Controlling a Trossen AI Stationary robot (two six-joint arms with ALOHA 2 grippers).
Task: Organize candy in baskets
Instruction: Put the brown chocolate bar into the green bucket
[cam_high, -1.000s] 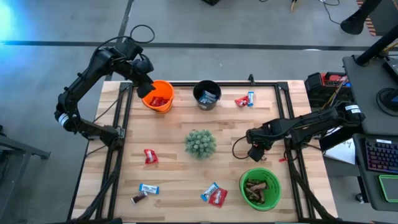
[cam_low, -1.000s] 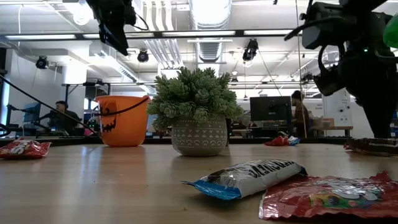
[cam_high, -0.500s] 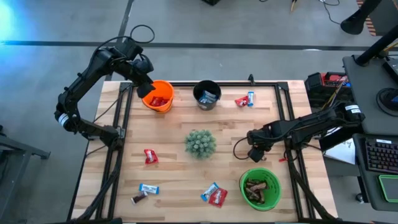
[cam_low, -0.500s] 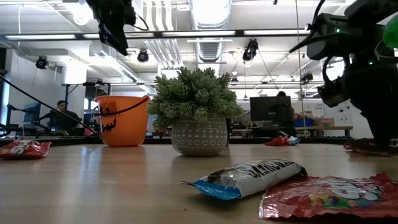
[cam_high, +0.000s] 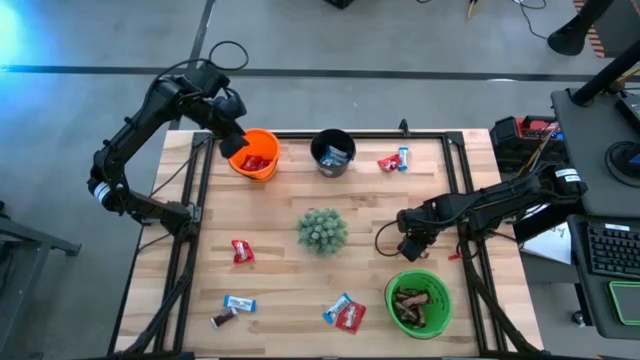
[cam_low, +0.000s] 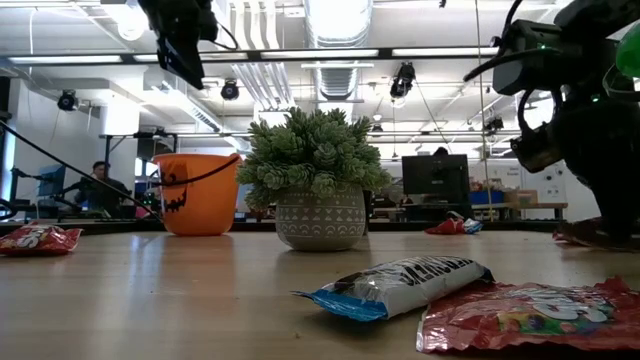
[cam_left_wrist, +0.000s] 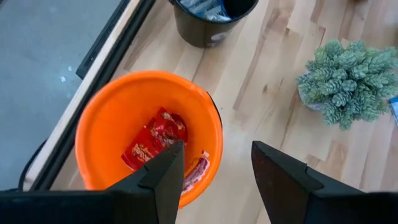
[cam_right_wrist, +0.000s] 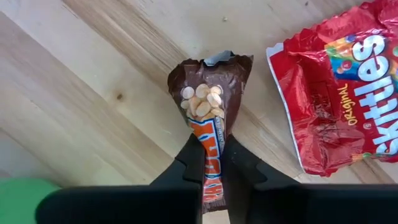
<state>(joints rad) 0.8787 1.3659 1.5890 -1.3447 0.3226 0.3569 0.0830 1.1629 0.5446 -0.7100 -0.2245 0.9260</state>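
From above, the right pincer (cam_high: 412, 243) sits right of centre, just above the green basket (cam_high: 419, 303) at lower right, but what it carries is hidden there. Its wrist view shows it pinching a brown candy bar (cam_right_wrist: 210, 122) over the counter (cam_right_wrist: 93, 81), beside a red candy bag (cam_right_wrist: 339, 93). The left pincer (cam_high: 236, 141) hovers spread at the upper left over the orange basket (cam_high: 256, 154); its wrist view shows clearly the red candy (cam_left_wrist: 154, 137) inside. The black basket (cam_high: 333, 152) stands at upper centre.
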